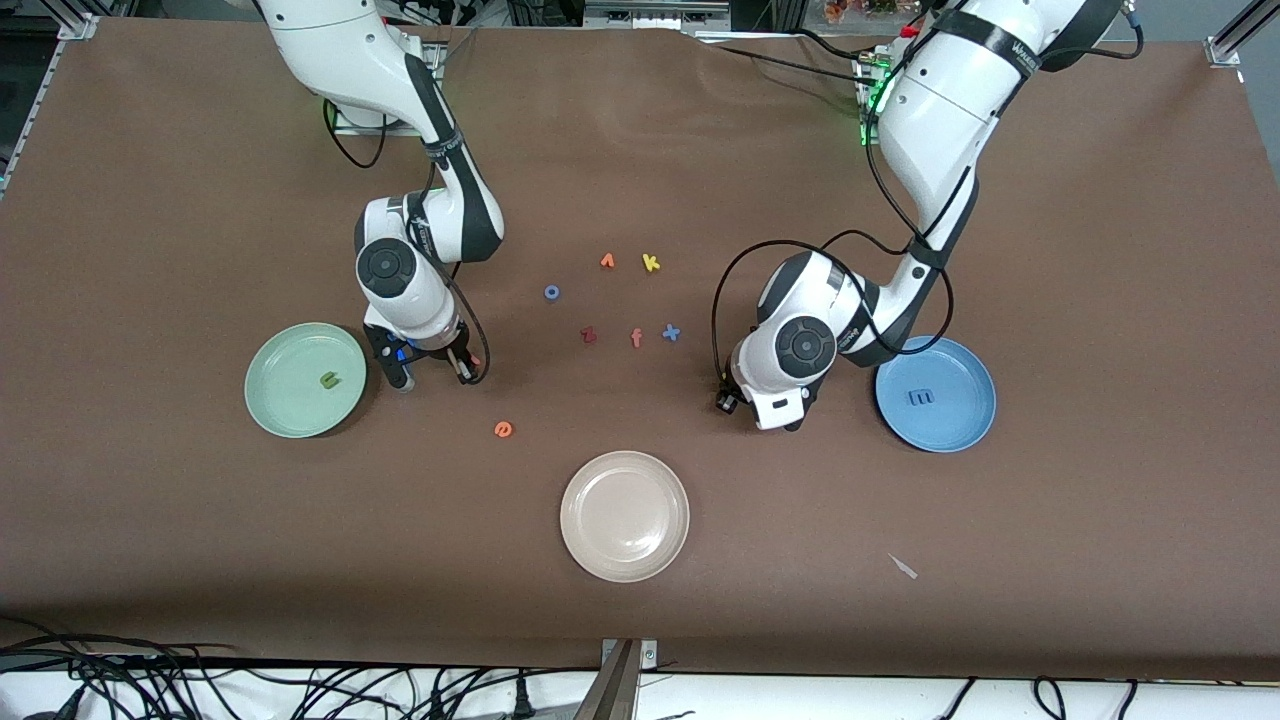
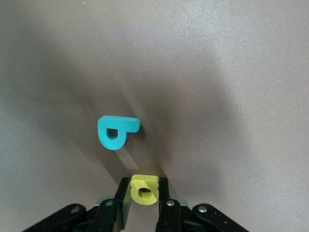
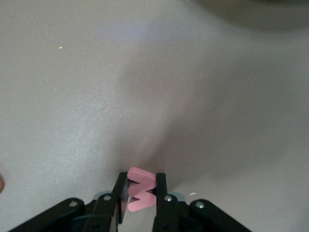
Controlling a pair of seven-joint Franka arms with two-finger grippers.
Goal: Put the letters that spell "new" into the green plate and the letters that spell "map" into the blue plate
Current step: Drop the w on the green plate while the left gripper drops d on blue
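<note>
My right gripper [image 1: 432, 372] is down at the table beside the green plate [image 1: 290, 405], shut on the salmon w [image 3: 142, 193]. The green n [image 1: 329, 379] lies in that plate. On the table nearer the front camera lies the orange e [image 1: 503, 429]. My left gripper [image 1: 770, 410] is low beside the blue plate [image 1: 950, 425], which holds the blue m [image 1: 921, 397]. The left wrist view shows it [image 2: 145, 186] shut on the yellow a [image 2: 145, 191]. The teal p [image 2: 116, 131] lies flat close by; in the front view the hand hides it.
A beige plate [image 1: 625, 515] sits toward the front edge at mid-table. Between the arms lie loose letters: an orange one [image 1: 607, 261], a yellow k [image 1: 651, 263], a blue o [image 1: 551, 292], a dark red z [image 1: 588, 335], an orange f [image 1: 636, 338], a blue x [image 1: 671, 333].
</note>
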